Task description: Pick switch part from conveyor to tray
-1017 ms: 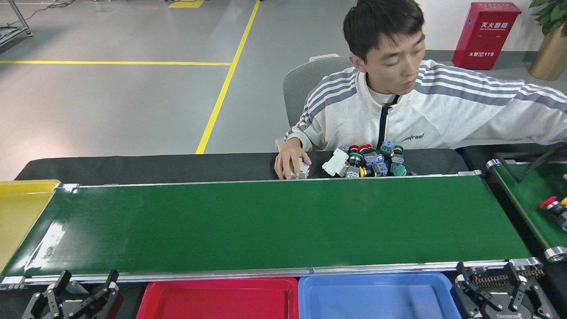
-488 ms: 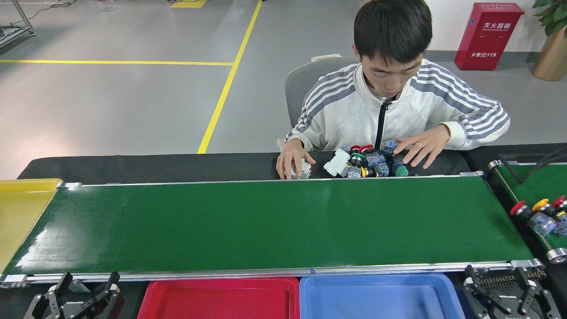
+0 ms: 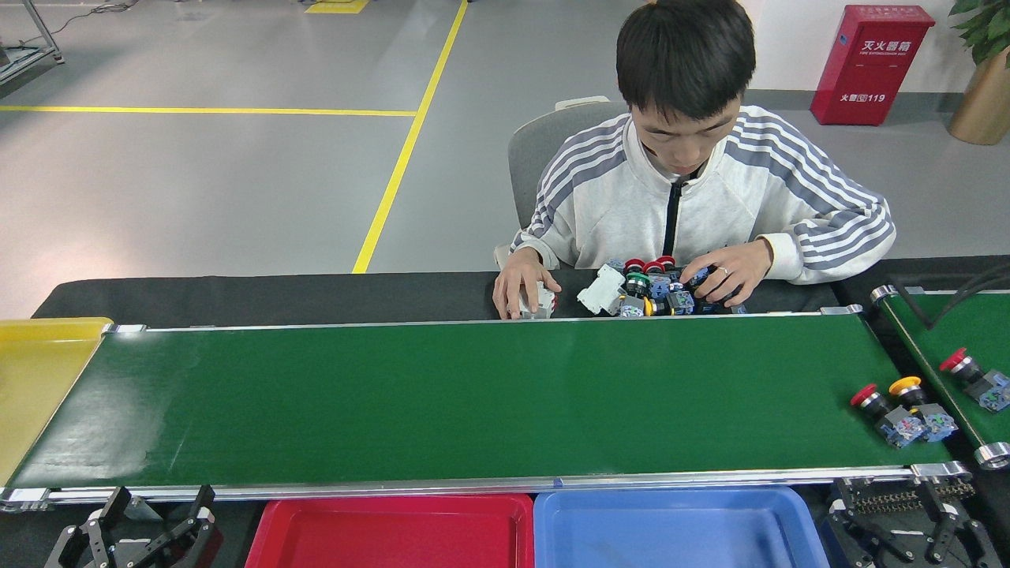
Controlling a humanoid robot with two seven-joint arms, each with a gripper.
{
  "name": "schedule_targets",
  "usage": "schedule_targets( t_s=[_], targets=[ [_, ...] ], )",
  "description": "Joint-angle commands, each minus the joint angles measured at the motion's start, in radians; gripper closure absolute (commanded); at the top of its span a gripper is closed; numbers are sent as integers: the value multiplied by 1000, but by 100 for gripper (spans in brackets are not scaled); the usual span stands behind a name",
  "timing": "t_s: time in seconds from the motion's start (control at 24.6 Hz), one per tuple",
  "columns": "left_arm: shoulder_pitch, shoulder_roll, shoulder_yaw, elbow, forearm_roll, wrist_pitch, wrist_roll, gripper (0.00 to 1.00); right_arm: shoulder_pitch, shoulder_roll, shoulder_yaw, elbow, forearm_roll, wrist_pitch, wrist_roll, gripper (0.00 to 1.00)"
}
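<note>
The conveyor (image 3: 473, 394) spans the view. On its right end lie two switch parts side by side: a red-capped one (image 3: 882, 409) and a yellow-capped one (image 3: 922, 404), each with a blue-grey body. The red tray (image 3: 394, 540) sits below the belt's near rail, with nothing in it that I can see. My left gripper (image 3: 158, 517) is at the bottom left, below the rail, open and holding nothing. My right gripper (image 3: 892, 517) is at the bottom right, open, just below and near the two parts.
A blue tray (image 3: 671, 540) lies right of the red one, and a yellow tray (image 3: 39, 379) is at the belt's left end. A smaller green belt (image 3: 947, 331) at right carries another red-capped part (image 3: 970, 372). A person behind the belt handles a pile of parts (image 3: 643, 288).
Two switch parts have passed from the small right belt onto the conveyor's right end. The person's far arm drew back to the pile. My grippers have barely moved.
</note>
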Motion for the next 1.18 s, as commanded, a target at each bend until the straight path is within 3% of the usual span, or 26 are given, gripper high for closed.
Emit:
schedule_targets(
  t_s=[0.0, 0.2, 0.69, 0.9, 1.14],
  targets=[
    [-2, 13, 3, -11, -2, 0, 5, 0, -10, -12, -6, -8, 0, -3, 0, 0],
    [-2, 14, 0, -11, 0, -2, 5, 0, -15, -17, -6, 14, -2, -3, 23, 0],
    [-2, 14, 0, -11, 0, -3, 5, 0, -144, -30, 8, 87, -3, -51, 154, 0],
    [-2, 14, 0, -11, 0, -3, 5, 0, -227, -31, 89, 158, -3, -55, 166, 0],
    [-3, 14, 0, -11, 0, -3, 5, 0, -266, -30, 142, 178, -3, -55, 166, 0]
  ],
)
